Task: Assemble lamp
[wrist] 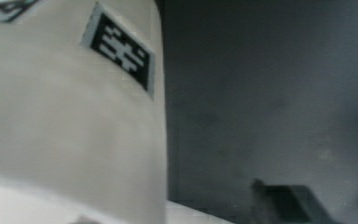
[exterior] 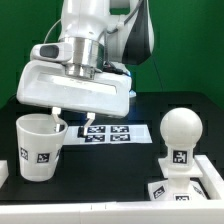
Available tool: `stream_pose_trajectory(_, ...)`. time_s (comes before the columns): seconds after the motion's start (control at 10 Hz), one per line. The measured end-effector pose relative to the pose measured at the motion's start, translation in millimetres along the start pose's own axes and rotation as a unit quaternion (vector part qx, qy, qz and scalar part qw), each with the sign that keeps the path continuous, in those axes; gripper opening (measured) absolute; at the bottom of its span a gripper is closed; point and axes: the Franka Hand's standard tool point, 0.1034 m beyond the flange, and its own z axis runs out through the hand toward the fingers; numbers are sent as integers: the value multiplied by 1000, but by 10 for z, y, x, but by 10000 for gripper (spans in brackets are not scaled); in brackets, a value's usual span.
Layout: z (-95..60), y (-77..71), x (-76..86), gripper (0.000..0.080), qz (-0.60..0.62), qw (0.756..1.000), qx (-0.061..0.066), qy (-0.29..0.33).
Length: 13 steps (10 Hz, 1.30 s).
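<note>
Gripper (exterior: 60,116) fingers are seen parted, one just inside the rim of the shade (exterior: 38,146) and one outside it; whether the wall is pinched or already let go cannot be told. In the wrist view the shade (wrist: 69,110) fills the frame close beside the hand, its tag visible. The shade leans to the right, directly below the hand. The bulb (exterior: 180,133) is already seated on the base (exterior: 186,185), well apart from the hand, toward the exterior view's right. It is judged that only the shade remains to be fitted over the bulb.
</note>
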Motion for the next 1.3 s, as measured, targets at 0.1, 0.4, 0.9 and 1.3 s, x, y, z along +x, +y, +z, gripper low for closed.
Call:
stream_pose_trajectory(0.1, 2, -1, -2, 440, 0, 1000, 0, 0)
stream_pose_trajectory(0.4, -3, -36, -3, 677, 0, 1000, 6, -8)
stream_pose_trajectory(0.9, -183, -122, 84, 699, 16, 994, 61, -85)
stream_pose_trajectory(1.3, -199, -77, 112, 699, 21, 993, 66, -93)
